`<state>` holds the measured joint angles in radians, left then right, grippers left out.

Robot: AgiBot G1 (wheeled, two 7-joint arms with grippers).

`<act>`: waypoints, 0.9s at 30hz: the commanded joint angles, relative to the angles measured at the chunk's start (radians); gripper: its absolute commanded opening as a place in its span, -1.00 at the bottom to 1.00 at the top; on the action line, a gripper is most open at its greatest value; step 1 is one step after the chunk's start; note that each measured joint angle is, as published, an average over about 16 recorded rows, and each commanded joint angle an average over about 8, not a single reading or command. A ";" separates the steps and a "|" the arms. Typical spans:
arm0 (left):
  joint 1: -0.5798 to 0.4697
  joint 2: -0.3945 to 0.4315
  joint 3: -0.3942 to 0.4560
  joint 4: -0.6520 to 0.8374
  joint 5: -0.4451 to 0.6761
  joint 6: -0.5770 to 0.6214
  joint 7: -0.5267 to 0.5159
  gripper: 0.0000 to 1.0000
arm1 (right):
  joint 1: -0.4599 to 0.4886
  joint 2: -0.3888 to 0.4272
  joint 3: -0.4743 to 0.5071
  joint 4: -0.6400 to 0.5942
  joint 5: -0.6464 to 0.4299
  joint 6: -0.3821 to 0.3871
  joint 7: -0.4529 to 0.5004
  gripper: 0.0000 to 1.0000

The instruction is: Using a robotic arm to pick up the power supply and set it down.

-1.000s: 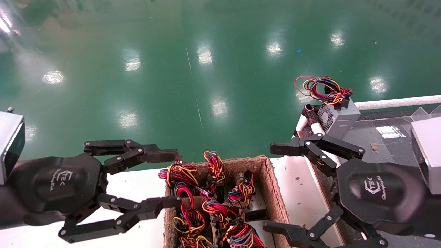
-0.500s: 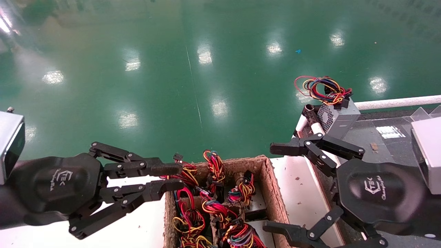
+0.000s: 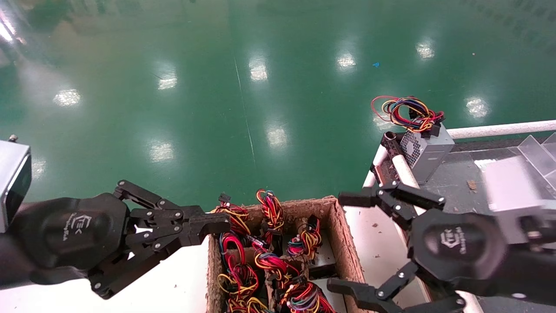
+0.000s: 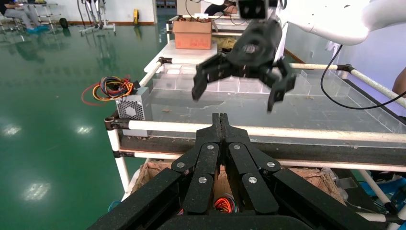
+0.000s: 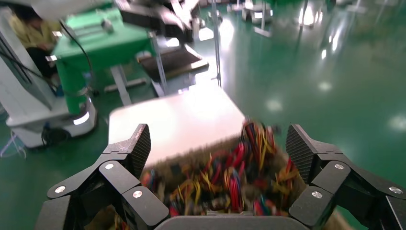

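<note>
The power supply is in view. My left gripper (image 3: 217,226) is shut with nothing between its fingers; it hovers at the left rim of a brown cardboard box (image 3: 336,230). The left wrist view shows its fingertips (image 4: 220,124) pressed together. My right gripper (image 3: 343,243) stands open at the box's right rim, above the wire-bundled units (image 3: 269,261). The right wrist view has its open jaws (image 5: 218,143) framing blurred coloured wires (image 5: 230,177). This right gripper (image 4: 237,91) also hangs open in the left wrist view.
A light grey box (image 3: 428,150) with a mesh side and looped wires (image 3: 406,111) sits on the corner of a pipe-framed rack (image 3: 499,129). A white table (image 3: 182,278) carries the cardboard box. Clear dividers (image 3: 534,148) stand on the rack. Green floor lies beyond.
My left gripper went from wide open to shut, empty, beside the cardboard box. My right arm has shifted down toward the box, still open.
</note>
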<state>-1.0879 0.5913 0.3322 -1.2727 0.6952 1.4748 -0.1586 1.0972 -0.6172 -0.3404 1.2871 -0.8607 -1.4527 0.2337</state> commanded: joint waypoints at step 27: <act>0.000 0.000 0.001 0.000 0.000 0.000 0.000 1.00 | 0.033 -0.146 -0.203 0.056 -0.407 0.090 0.010 -1.00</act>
<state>-1.0881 0.5911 0.3329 -1.2726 0.6948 1.4747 -0.1582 1.1294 -0.7607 -0.5389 1.3405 -1.2632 -1.3565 0.2468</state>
